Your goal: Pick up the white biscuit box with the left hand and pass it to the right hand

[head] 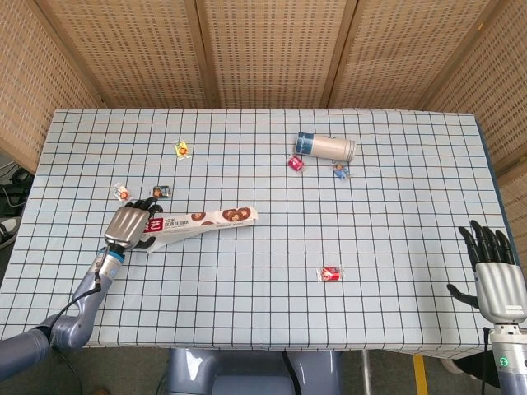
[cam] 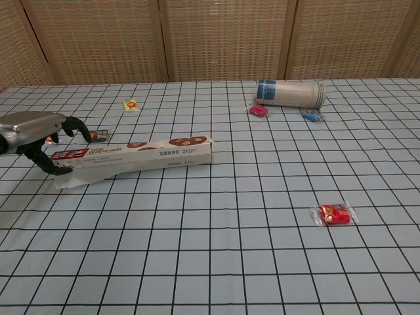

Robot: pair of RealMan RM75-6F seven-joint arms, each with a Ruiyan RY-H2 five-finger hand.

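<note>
The left robot hand (cam: pixel 33 134) curls loosely around the white biscuit box's (cam: pixel 141 154) end, not lifting it. The right robot hand (head: pixel 494 271) has fingers spread, holding nothing.

Matt checked cloth (head: pixel 395 247) covers the bench; the white biscuit box (head: pixel 202 220) looks like smooth printed card, the left hand (head: pixel 128 225) has a brushed-metal back, black plastic fingers (cam: pixel 77 128), and sweets (cam: pixel 335 213) wear glossy wrappers
</note>
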